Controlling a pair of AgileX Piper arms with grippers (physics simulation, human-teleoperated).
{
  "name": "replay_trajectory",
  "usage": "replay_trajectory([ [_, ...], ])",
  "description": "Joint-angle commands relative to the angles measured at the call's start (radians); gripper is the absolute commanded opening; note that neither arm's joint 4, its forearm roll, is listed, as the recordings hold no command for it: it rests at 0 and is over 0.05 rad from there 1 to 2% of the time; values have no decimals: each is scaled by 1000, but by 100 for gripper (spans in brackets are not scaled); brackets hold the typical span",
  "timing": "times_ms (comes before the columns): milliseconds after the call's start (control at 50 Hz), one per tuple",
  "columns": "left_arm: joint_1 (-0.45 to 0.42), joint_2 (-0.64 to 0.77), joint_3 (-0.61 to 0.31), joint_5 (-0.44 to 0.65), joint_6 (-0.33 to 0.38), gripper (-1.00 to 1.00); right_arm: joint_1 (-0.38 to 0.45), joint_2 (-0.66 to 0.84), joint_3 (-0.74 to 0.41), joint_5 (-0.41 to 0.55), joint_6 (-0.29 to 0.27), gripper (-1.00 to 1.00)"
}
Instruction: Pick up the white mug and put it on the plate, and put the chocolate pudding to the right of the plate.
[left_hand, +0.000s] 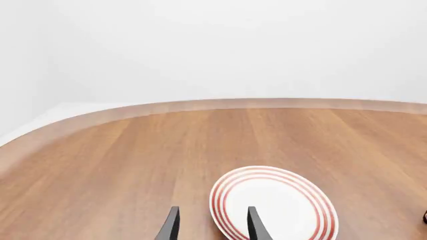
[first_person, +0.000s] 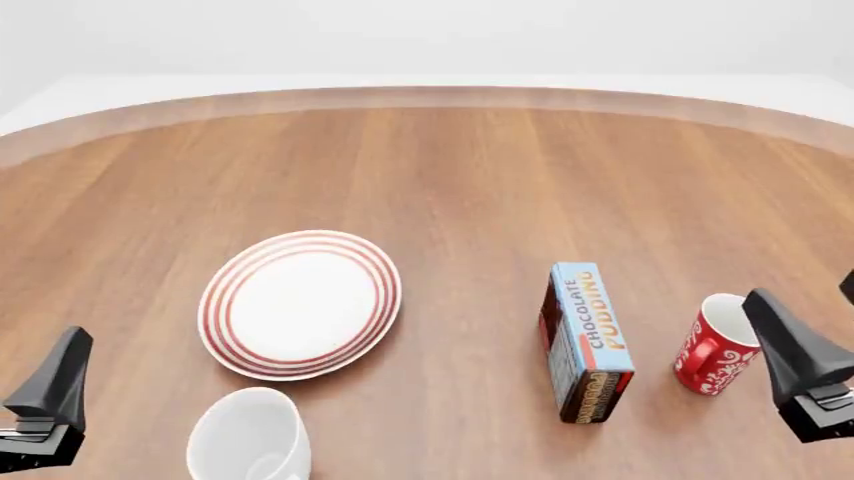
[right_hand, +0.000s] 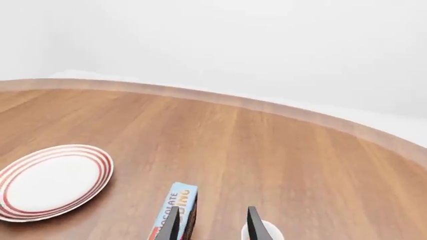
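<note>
**Nothing gripped yet: mug comes first**

Both arms are waiting at the near edge, jaws spread and empty. The left gripper (first_person: 47, 400) is sitting just left of the mug (first_person: 250, 438); it needs lowering over the rim. Farther on, the plate (first_person: 300, 303) is lying bare on the surface (first_person: 467, 170), with the pudding (first_person: 587, 340) well right, beside the right gripper (first_person: 801, 365).

Round wooden table (first_person: 467, 170) holding a red-ringed plate (first_person: 300, 304) left of centre, white mug (first_person: 250, 437) lower left, chocolate pudding (first_person: 587, 341) box and red mug (first_person: 714, 345) lower right.
</note>
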Motion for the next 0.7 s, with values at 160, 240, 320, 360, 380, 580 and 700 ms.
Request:
replay_trajectory([
  [160, 0, 0, 0, 0, 0, 100, 60, 71, -82, 55, -40, 100],
  [240, 0, 0, 0, 0, 0, 100, 90, 82, -118, 93, -60, 100],
  [320, 0, 0, 0, 0, 0, 100, 112, 104, -124, 101, -73, 100],
  [360, 0, 0, 0, 0, 0, 100, 117, 113, -134, 106, -75, 100],
  [380, 0, 0, 0, 0, 0, 100, 122, 121, -141, 110, -80, 100],
  [580, 0, 0, 0, 0, 0, 100, 150, 158, -205, 156, -117, 100],
  [700, 0, 0, 0, 0, 0, 100, 166, 201, -233, 156, -135, 100],
])
